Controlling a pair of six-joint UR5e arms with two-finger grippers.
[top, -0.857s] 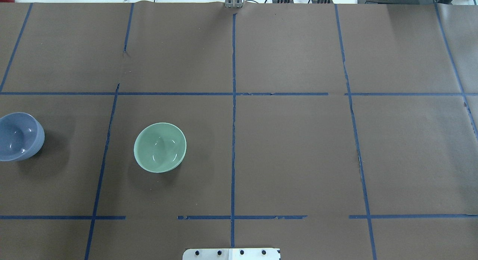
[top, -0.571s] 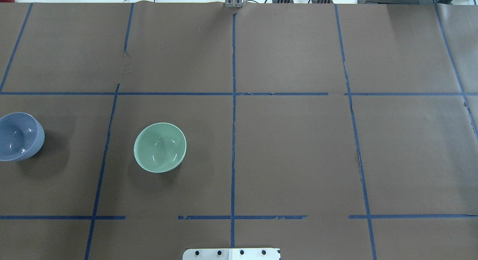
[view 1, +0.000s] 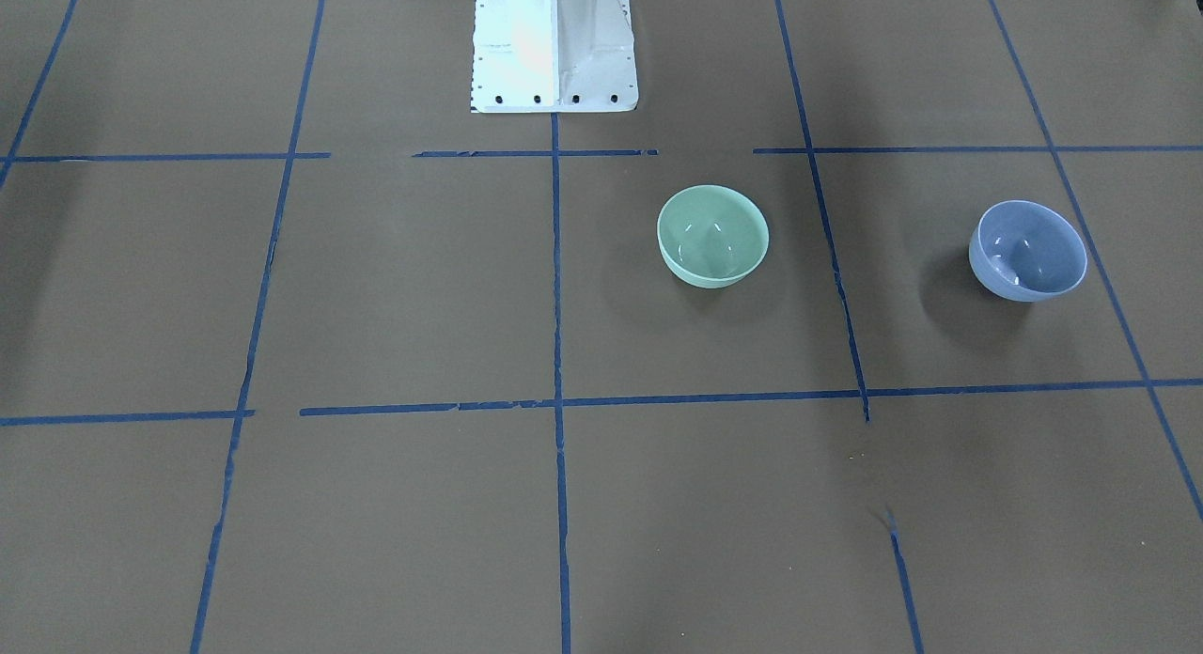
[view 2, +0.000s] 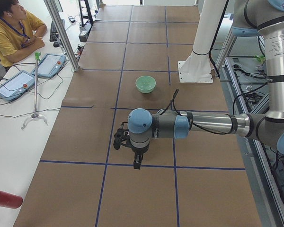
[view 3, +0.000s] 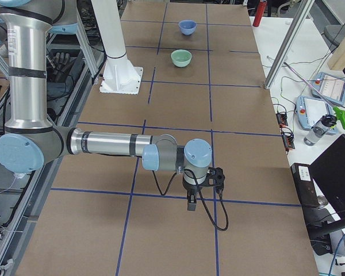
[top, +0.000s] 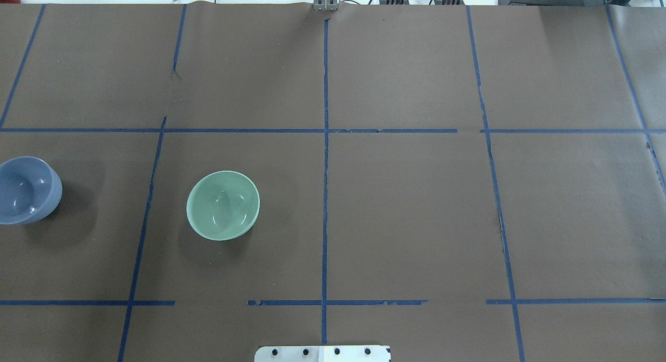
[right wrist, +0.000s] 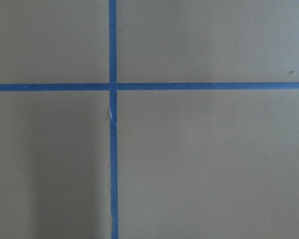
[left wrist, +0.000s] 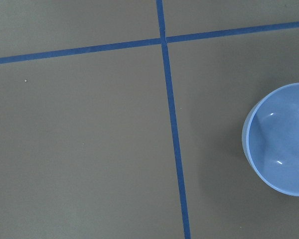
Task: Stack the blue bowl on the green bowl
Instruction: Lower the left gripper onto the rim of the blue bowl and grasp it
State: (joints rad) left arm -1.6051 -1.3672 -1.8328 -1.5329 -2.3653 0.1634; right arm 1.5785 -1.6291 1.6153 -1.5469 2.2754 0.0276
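Starting with the front-facing view: seeing the green bowl (view 1: pixel 712 236) sitting upright on the brown-papered table (view 1: pixel 376 288), over on the robot's left side. Also spotting the blue bowl (view 1: pixel 1028 250) further out the same way, well apart from it, with a tape line (view 1: pixel 832 259) running between the two. Both facing open side up, holding nothing.

Moving to the overhead: getting the same layout, just with the blue bowl partly cropped at the picture's edge.

Checking the left-end view: catching the left gripper (view 2: pixel 138 163) hanging pointed down over the table, not visibly carrying anything. The fingers are standing wide open. Not finding the blue bowl here, probably hiding behind that near arm.

Checking the right-end view: finding the right gripper (view 3: pixel 190 204) pointing down too, well away from both bowls. Same deal, the fingers standing wide open.

Peeking through the left wrist camera: looking straight down at the blue bowl, sitting off at the right edge rather than centred.

Peeking through the right wrist camera: seeing only a tape cross (right wrist: pixel 112 86).

Handling-wise, guessing from all that gloss: dealing with something stiff, slick and likely chippable. So leaning toward pinching the blue bowl's rim wall, one finger inside and one outside, keeping it level and lowering gently.
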